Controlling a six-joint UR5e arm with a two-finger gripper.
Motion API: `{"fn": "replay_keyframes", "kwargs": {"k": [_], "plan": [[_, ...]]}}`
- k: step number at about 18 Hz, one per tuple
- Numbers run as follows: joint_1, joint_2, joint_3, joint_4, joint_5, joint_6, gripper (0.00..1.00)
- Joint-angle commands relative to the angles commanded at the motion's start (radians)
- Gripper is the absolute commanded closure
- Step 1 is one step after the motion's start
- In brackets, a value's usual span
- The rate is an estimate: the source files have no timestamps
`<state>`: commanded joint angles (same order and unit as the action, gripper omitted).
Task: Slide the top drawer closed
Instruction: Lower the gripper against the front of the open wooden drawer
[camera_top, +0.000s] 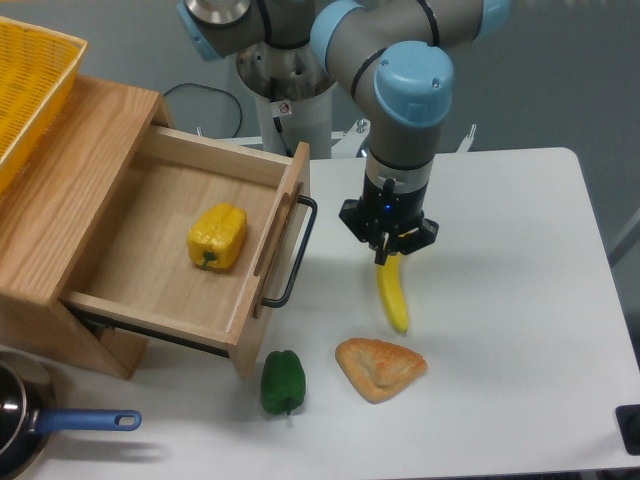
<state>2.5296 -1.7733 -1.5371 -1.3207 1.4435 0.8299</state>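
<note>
The top drawer (150, 270) is pulled well out of the wooden cabinet (70, 170). Its front panel (283, 225) and black bar handle (300, 250) face right. Inside it lies a yellow bell pepper (217, 237). My gripper (384, 256) points down at the table, a short way right of the handle and not touching it. It hangs over the upper end of a banana (393, 295). Its fingers look drawn together, with nothing held between them.
A green bell pepper (283, 381) and a pastry (380, 368) lie on the white table in front of the drawer. A yellow basket (30, 85) sits on the cabinet top. A blue-handled pan (40, 425) is at the lower left.
</note>
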Motion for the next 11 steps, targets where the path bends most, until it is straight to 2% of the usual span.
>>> {"fn": "replay_keyframes", "kwargs": {"k": [11], "plan": [[-0.046,0.012,0.0,-0.015,-0.032,-0.072,0.84]]}}
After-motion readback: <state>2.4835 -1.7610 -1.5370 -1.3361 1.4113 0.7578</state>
